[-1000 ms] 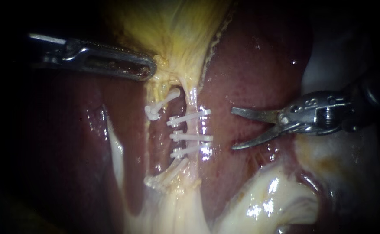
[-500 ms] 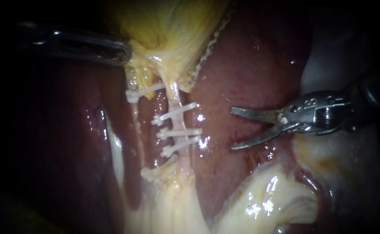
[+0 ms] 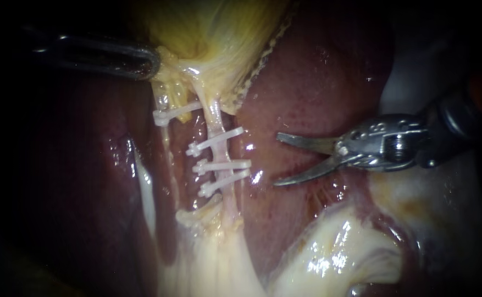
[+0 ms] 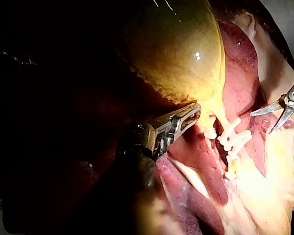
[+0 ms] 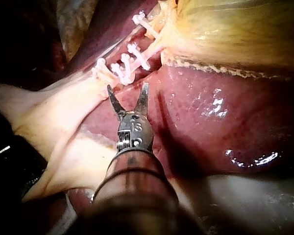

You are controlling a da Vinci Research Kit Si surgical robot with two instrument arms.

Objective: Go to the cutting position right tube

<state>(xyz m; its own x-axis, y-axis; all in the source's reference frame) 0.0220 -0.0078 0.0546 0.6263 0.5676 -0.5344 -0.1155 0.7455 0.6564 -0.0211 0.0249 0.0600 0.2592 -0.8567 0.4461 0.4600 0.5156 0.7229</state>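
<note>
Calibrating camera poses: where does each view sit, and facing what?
Endoscope: close in, facing the clipped tube; left instrument and right instrument enter from opposite sides.
Left wrist: on the left arm, looking along its shaft to jaws gripping the gallbladder.
Right wrist: on the right arm, looking past open jaws at the clips.
All three share the clips.

Pretty clearly a surgical bench setup: a wet dark-red liver (image 3: 317, 82) and yellow gallbladder (image 3: 213, 33) lit up close with blackness all around, little white clips (image 3: 221, 165) across a tube (image 3: 217, 118), and my left instrument (image 3: 150, 60) and right instrument (image 3: 276, 159) reaching in from either side.
</note>
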